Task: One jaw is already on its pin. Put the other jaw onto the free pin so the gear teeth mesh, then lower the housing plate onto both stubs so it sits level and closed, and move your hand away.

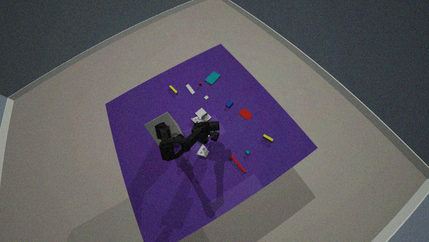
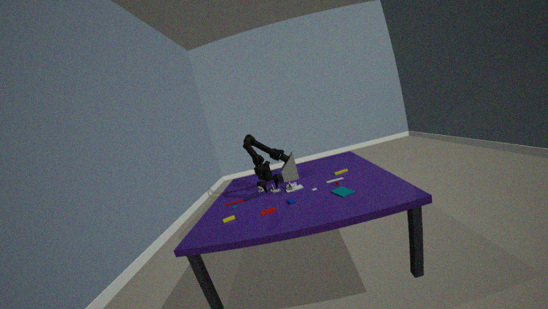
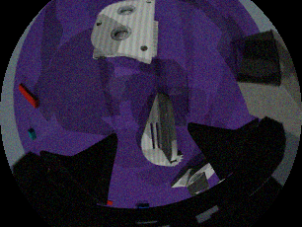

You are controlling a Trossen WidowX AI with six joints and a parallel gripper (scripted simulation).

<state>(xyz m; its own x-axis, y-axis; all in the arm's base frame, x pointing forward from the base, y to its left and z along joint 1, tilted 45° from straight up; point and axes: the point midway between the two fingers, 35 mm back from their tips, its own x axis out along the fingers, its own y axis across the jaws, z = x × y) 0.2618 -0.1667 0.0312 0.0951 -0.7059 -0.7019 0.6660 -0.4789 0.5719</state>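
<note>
My gripper (image 1: 209,138) (image 2: 270,189) (image 3: 154,132) is open with nothing between its fingers. Below it, the loose white toothed jaw (image 3: 153,149) (image 2: 275,189) lies on the table, seen in the wrist view between the fingertips and mostly hidden in the top view. The white housing plate (image 1: 203,153) (image 3: 133,41) (image 2: 260,189) with two round holes lies apart, at the top of the wrist view. The white base (image 1: 201,112) (image 2: 299,187) (image 3: 209,173) with the other jaw stands on the other side, partly hidden by a finger in the wrist view. Its pins are too small to tell.
A grey slanted block (image 1: 167,118) (image 2: 291,173) stands by the arm's foot. A red bar (image 1: 238,163) (image 3: 28,96) and a small teal cube (image 1: 247,152) lie beyond the plate. A blue block (image 1: 229,103), a red tile (image 1: 245,113) and a teal tile (image 1: 213,78) lie farther out.
</note>
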